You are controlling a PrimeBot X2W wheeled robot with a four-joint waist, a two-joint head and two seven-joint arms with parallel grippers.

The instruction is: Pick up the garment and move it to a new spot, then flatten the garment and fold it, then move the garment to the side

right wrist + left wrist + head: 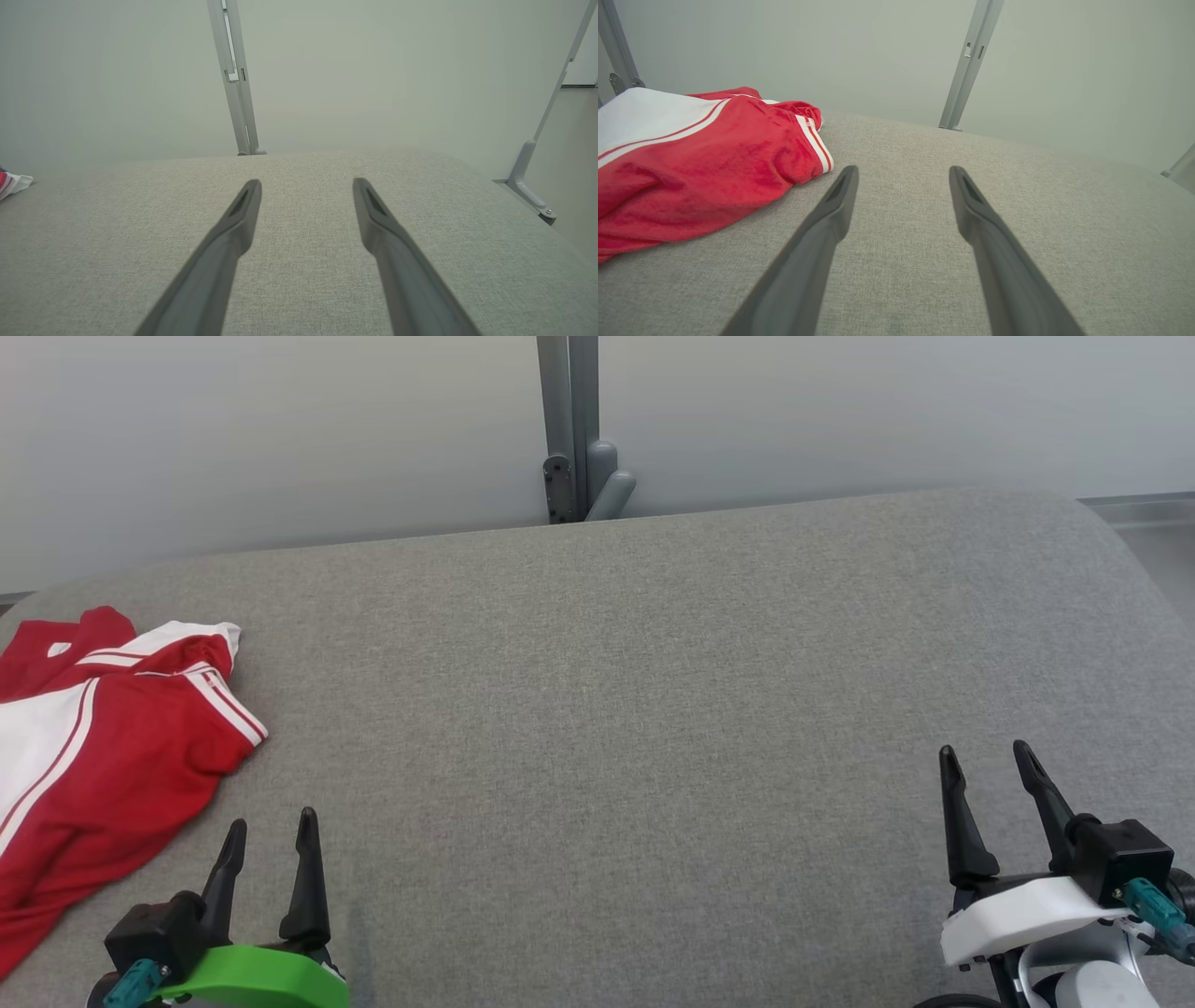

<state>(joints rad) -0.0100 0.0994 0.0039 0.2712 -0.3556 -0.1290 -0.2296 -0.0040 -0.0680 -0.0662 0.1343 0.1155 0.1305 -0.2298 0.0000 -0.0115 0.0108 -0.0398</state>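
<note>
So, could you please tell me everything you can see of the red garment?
The garment is red with white panels and thin red-and-white stripes, in what looks like a soft knit. It lies crumpled and unfolded at the left end of the grey fabric surface, partly cut off by the head view's edge. It rests on that surface, and the open left gripper sits beside it without touching it.

You're looking at lab-style test booth: plain pale partition walls (280, 429), grey metal post (569, 420), broad grey fabric-covered platform (653, 709).
</note>
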